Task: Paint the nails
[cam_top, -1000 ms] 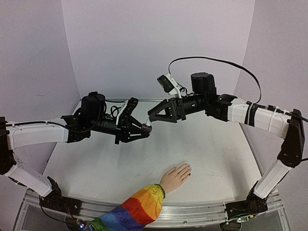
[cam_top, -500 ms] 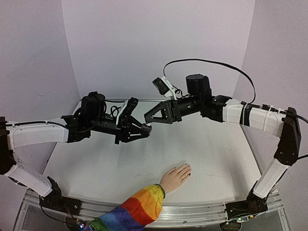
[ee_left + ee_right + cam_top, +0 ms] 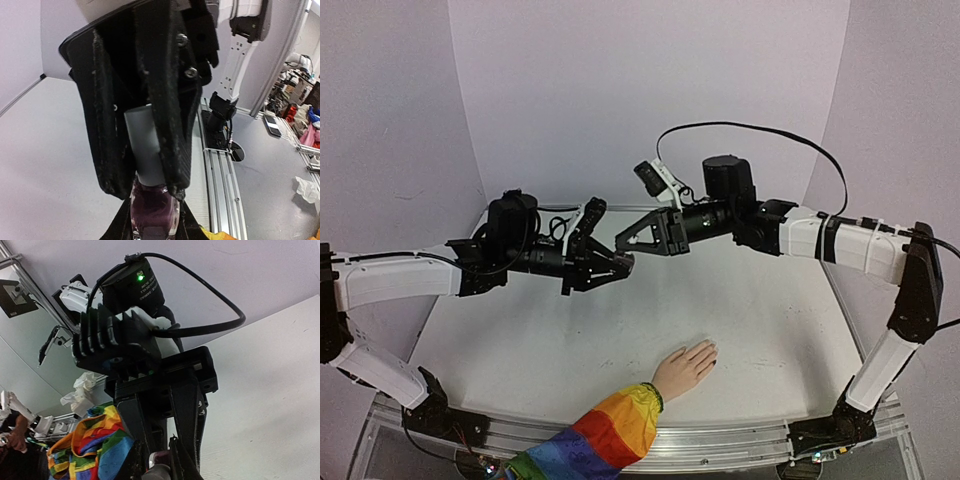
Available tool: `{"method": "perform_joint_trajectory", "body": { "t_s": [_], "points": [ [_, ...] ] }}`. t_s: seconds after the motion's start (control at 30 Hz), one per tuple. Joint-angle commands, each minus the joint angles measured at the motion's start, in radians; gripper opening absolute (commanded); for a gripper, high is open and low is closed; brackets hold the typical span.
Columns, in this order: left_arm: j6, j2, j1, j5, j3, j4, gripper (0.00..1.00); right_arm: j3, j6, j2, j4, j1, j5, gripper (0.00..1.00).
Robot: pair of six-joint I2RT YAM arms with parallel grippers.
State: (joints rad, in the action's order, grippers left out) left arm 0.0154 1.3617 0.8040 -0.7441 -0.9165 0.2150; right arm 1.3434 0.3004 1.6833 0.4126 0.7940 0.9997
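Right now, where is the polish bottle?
The bottle is held mid-air in the left gripper, left of centre in the top view, the right gripper at its cap, beyond the mannequin hand.

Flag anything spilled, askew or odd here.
Nothing stands out. The bottle sits in the left pincer, its cap between the fingers of the right pincer; no spill shows. One nail has a dark spot.

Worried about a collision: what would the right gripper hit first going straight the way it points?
Likely the polish bottle's grey cap, between the right gripper's fingers; the left gripper holds the bottle beyond.
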Motion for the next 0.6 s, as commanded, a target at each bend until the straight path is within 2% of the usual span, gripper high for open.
{"method": "perform_joint_trajectory", "body": {
  "t_s": [0.0,0.1,0.2,0.3,0.4,0.47,0.57],
  "points": [
    [-0.052,-0.052,-0.023,0.196,-0.039,0.053,0.0,0.008,-0.007,0.0,0.048,0.03,-0.076,0.02],
    [-0.044,-0.076,-0.023,0.312,-0.025,0.053,0.0,0.009,0.007,0.024,0.042,0.058,-0.221,0.0],
    [-0.018,-0.094,-0.023,0.426,-0.011,0.053,0.0,0.086,0.008,0.086,-0.05,0.114,-0.418,0.0],
    [0.024,-0.113,-0.024,0.531,0.003,0.052,0.0,0.21,0.057,0.17,-0.207,0.213,-0.785,0.0],
    [0.052,-0.127,-0.023,0.597,0.013,0.052,0.0,0.303,0.238,0.257,-0.331,0.319,-1.102,0.0],
    [0.066,-0.133,-0.023,0.612,0.017,0.052,0.0,0.339,0.32,0.293,-0.344,0.364,-1.163,0.0],
    [0.08,-0.133,-0.022,0.616,0.021,0.05,0.0,0.38,0.363,0.315,-0.335,0.371,-1.135,0.0]
  ]
}}
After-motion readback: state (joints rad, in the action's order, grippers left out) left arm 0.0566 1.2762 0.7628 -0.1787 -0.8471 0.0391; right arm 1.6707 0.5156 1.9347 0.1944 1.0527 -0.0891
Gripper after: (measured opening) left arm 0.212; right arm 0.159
